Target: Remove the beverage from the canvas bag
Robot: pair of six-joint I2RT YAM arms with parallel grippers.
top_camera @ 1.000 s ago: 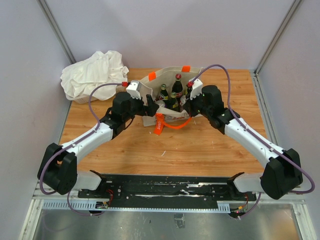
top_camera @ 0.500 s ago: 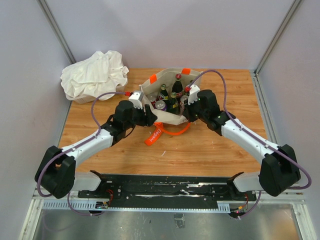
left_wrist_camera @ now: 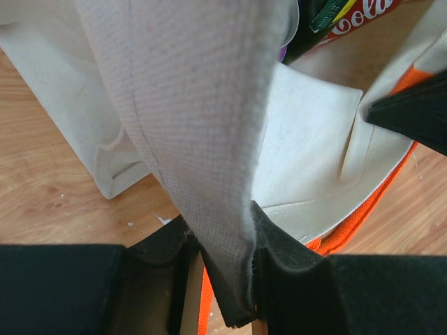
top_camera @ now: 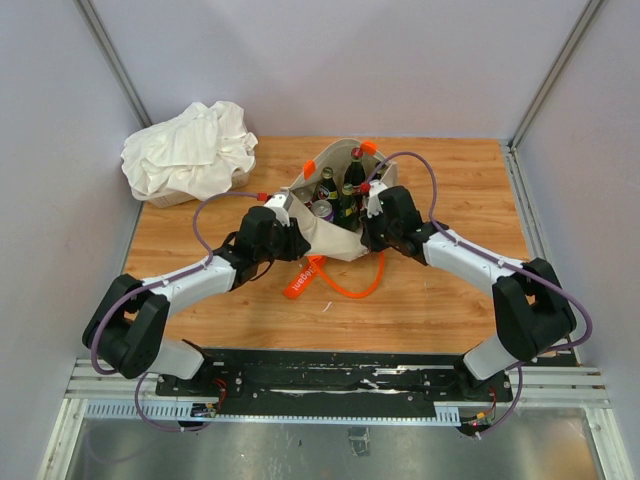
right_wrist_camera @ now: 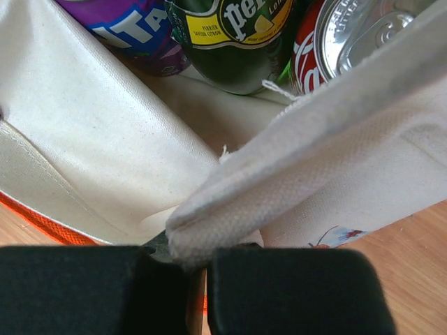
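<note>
Wooden table [top_camera: 440, 290] bears canvas bag [top_camera: 335, 241]. Left gripper [left_wrist_camera: 227, 279], right gripper [right_wrist_camera: 199, 276] pinch its rim, presumably spreading mouth, exposing bottles [top_camera: 351, 178].

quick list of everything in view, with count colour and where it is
canvas bag: one, beige with orange handles, far middle of table, mouth open
bottles: several, dark glass, upright in bag; count unclear
purple can: one, in bag
red cola can: one, in bag
white cloth bundle: one, far-left corner
table: one, wood
left gripper: black, shut on bag's left rim
right gripper: black, shut on bag's right rim
</note>
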